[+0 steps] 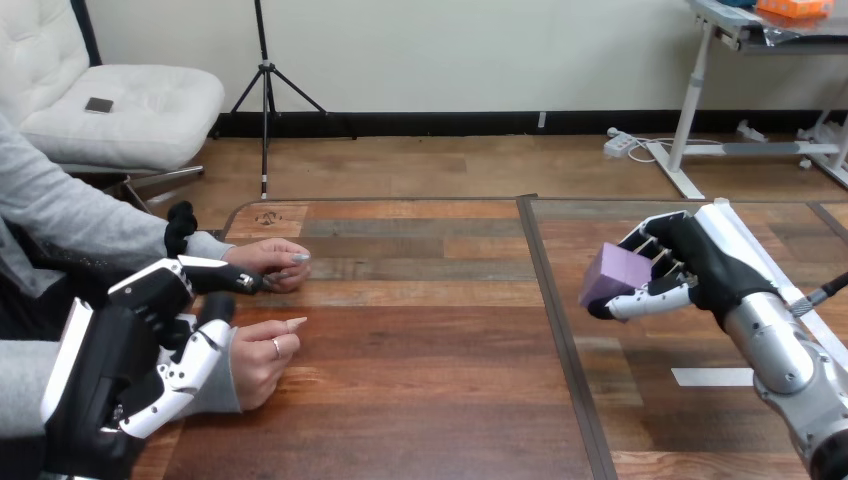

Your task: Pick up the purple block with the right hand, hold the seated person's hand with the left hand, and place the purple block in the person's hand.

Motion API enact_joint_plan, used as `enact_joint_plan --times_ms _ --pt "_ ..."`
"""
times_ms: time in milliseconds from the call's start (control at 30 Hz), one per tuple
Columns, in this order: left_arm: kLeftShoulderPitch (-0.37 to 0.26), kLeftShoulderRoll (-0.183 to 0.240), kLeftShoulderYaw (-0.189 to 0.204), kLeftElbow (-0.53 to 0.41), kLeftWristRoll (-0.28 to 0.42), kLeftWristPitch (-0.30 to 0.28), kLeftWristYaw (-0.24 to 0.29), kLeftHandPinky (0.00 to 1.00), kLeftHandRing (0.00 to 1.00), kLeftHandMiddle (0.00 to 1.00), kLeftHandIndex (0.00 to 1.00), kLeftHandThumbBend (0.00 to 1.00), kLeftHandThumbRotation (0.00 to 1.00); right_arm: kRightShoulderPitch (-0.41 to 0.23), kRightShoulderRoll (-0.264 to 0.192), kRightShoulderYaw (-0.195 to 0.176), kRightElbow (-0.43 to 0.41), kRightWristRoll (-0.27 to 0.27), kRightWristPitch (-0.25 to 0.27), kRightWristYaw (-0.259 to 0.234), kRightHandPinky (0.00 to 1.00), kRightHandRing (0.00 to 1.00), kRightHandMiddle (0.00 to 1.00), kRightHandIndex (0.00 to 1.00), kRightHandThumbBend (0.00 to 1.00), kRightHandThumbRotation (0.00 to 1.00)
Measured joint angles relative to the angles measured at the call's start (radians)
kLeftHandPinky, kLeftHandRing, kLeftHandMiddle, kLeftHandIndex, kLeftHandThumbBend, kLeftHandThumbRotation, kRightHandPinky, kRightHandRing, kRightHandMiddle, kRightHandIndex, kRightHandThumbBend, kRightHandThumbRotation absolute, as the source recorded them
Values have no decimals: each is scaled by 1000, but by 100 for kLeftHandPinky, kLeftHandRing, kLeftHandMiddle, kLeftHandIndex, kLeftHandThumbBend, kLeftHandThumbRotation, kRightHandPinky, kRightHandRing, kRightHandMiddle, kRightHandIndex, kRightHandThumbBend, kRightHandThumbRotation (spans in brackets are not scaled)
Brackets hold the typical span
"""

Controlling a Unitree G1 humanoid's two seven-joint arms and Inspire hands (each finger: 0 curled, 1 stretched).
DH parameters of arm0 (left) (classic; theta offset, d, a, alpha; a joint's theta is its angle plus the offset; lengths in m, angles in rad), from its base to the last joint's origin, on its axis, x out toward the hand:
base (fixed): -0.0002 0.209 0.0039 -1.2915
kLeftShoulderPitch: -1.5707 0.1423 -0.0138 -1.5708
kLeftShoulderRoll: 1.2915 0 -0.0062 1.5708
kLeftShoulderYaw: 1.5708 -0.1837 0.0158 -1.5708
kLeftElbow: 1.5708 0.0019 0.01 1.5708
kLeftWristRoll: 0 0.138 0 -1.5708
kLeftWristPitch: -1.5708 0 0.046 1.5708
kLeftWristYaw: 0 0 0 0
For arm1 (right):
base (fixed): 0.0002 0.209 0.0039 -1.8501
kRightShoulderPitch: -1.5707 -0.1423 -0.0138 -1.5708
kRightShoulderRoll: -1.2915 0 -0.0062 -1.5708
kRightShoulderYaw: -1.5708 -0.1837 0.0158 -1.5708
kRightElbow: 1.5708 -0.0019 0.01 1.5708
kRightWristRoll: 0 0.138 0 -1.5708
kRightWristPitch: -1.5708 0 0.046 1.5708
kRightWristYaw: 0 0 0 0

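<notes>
Table (420,420): wooden planks in mixed brown tones, running left to right. A dark seam (560,330) runs front to back and splits the top into a wide left part and a narrower right part. A pale strip (712,377) lies flat on the right part, near the right arm. Right hand (700,262): raised over the right part just beyond the seam, palm turned toward the view's left, clasping the block (610,272) with fingers over its top and thumb under it. Block is purple, clear of the table, and sticks out of the hand toward the left, one broad face turned to the camera and to the person's side. It looks roughly as tall as it is wide, so no long axis can be made out. Left hand (130,350): raised at the near left corner, back toward the camera, overlapping in the view the wrist of the person's near hand (265,355). Near hand rests on the table as a loose fist, one finger pointing right. The person's far hand (270,262) lies just beyond, also on the table, close to the left hand's tip in the view.
</notes>
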Motion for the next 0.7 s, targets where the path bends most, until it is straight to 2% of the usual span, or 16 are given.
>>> enact_joint_plan --times_ms 67,167,333,500,567,700 --pt "-5 13 8 -1 48 -15 25 8 71 70 62 86 70 4 -3 -1 -7 0 -3 -3 37 40 43 46 85 0" --pt "-12 42 14 -9 97 -13 49 11 78 76 69 94 68 5 -5 -1 -11 -2 -3 -9 37 40 43 46 85 0" --pt "-13 95 14 -55 113 49 53 5 88 85 77 98 57 6 -5 -1 -13 -1 -3 -15 36 40 43 46 85 0" --pt "-11 134 21 -118 150 117 77 2 91 89 81 100 48 6 -5 -3 -14 -1 -2 -15 36 39 43 46 85 0" --pt "-9 144 26 -143 180 133 93 6 89 88 81 100 46 6 -5 -3 -14 -1 -2 -16 35 39 43 46 86 0" --pt "-6 167 28 -190 240 156 122 31 87 88 81 100 42 6 -5 -3 -14 -1 -2 -17 35 38 42 46 85 0"
